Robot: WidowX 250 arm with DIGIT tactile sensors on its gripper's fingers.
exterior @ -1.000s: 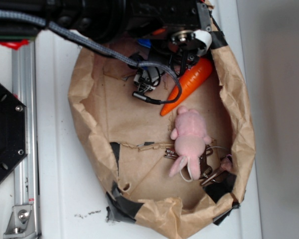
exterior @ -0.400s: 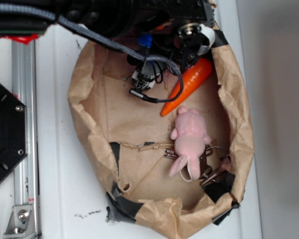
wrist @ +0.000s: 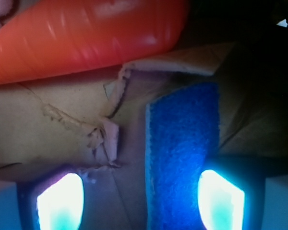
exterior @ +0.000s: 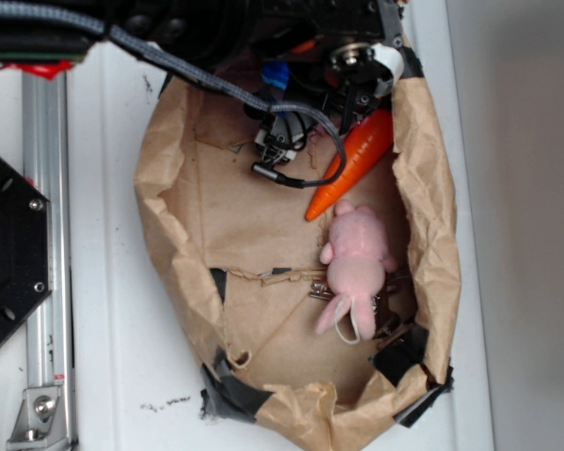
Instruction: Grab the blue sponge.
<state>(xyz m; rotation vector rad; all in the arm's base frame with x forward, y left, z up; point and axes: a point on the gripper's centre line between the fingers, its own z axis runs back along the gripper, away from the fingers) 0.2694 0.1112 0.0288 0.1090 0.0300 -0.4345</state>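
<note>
The tool [wrist: 140, 201] is spread wide over the blue sponge [wrist: 182, 153], which lies between its fingers but close against the right one, long axis running straight ahead toward the carrot [wrist: 86, 33].

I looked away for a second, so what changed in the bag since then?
The brown paper bag's right wall folded inward, nudging the orange toy carrot steeper. The gripper is open, straddling the flat blue sponge. The pink plush bunny barely moved.

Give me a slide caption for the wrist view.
Open pincer straddling the blue sponge on brown paper, orange carrot above.
</note>
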